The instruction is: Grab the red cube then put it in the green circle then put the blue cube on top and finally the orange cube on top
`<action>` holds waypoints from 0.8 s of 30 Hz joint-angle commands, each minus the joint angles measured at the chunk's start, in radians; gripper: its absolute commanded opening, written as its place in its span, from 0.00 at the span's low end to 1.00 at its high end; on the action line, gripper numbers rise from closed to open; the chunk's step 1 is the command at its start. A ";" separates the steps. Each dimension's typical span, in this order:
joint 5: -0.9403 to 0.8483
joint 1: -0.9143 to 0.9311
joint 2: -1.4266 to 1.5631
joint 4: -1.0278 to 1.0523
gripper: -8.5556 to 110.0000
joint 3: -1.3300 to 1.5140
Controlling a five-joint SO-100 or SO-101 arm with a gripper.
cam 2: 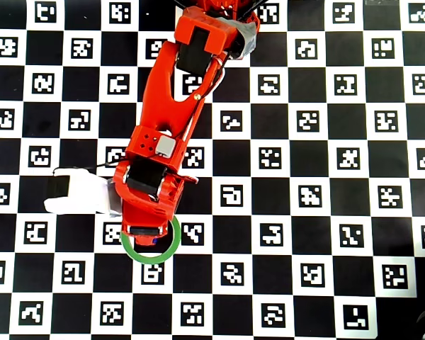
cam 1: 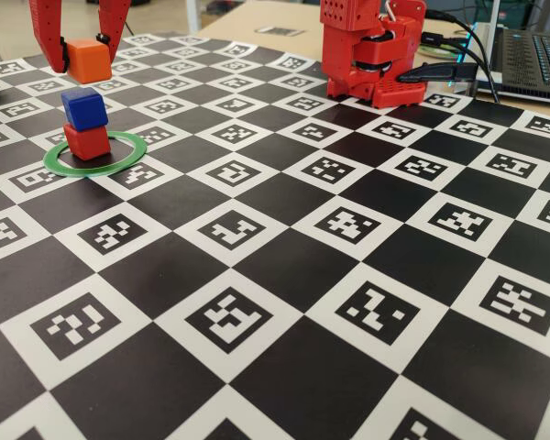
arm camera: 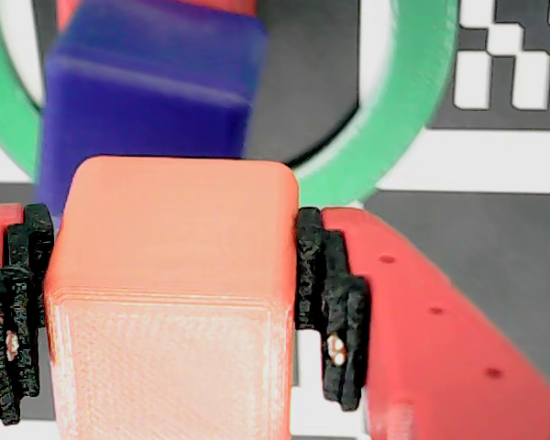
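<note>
The red cube (cam 1: 88,143) stands inside the green circle (cam 1: 128,156), and the blue cube (cam 1: 84,107) rests on top of it. My gripper (cam 1: 82,50) hangs just above this stack, shut on the orange cube (cam 1: 90,61), with a small gap to the blue cube. In the wrist view the orange cube (arm camera: 174,302) is clamped between the black pads (arm camera: 335,302) of the gripper (arm camera: 174,316). The blue cube (arm camera: 147,101) and the green circle (arm camera: 412,119) lie beyond it. In the overhead view the arm hides the cubes, and only the green circle (cam 2: 153,260) shows.
The arm's red base (cam 1: 376,55) stands at the back of the checkered marker board (cam 1: 284,275). A laptop (cam 1: 536,55) and cables lie at the back right. A white camera housing (cam 2: 74,195) sticks out beside the wrist.
</note>
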 commanded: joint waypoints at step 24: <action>0.028 0.021 0.037 -0.083 0.16 -0.011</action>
